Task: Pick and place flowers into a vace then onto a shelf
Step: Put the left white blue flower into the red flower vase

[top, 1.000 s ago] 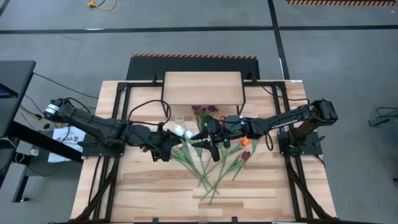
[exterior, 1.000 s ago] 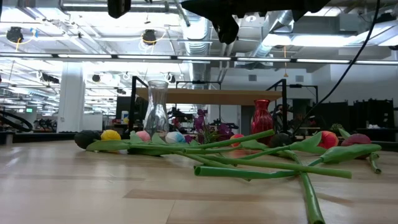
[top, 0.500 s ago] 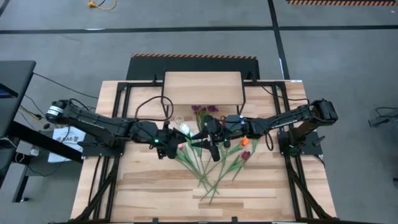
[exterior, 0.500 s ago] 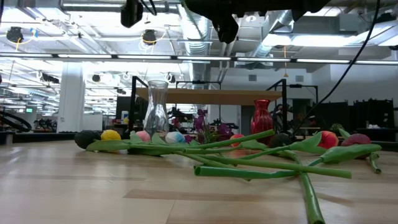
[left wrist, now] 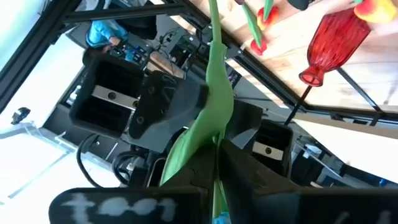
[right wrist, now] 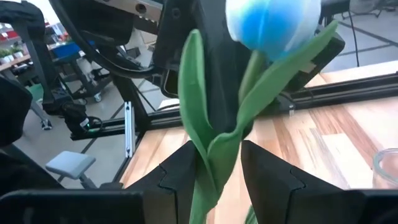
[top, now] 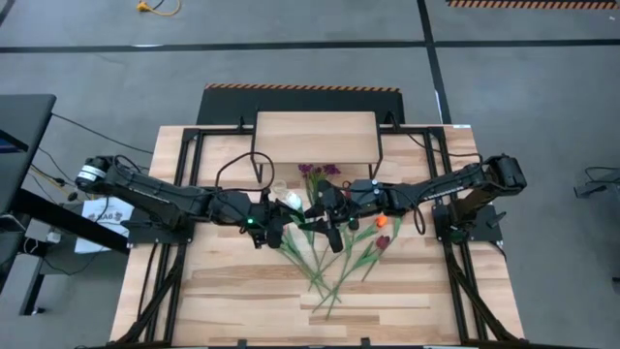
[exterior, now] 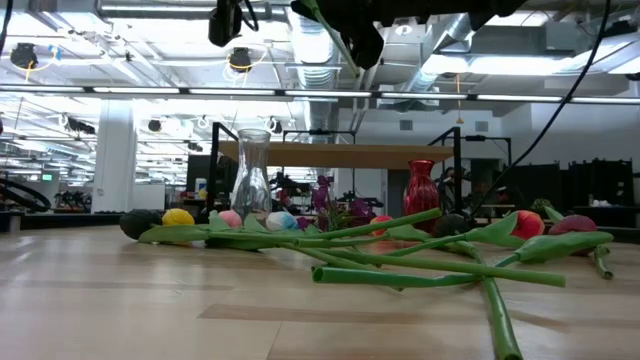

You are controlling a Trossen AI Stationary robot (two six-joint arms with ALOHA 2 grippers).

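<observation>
Left-claw white tulip (right wrist: 272,26) nearer right claw

This is a big open robotics lab or industrial workshop. Overhead run exposed silver ducts (exterior: 320,40) and pipes, with round hanging lamps (exterior: 240,58) and long strip lights under a bare ceiling. The floor is plain grey concrete (top: 97,68), marked with dark tape lines, and a black-and-orange hazard strip (top: 300,88) lies at twelve o'clock from the slatted wooden table (top: 232,291). That table sits in a black metal frame (top: 160,281) with cabling looped across it. A dark desk (top: 19,126) stands at nine o'clock. Far across the hall, past a white column (exterior: 115,150), are more benches, racks and equipment. A wheeled cart (right wrist: 74,112) stands nearby.
</observation>
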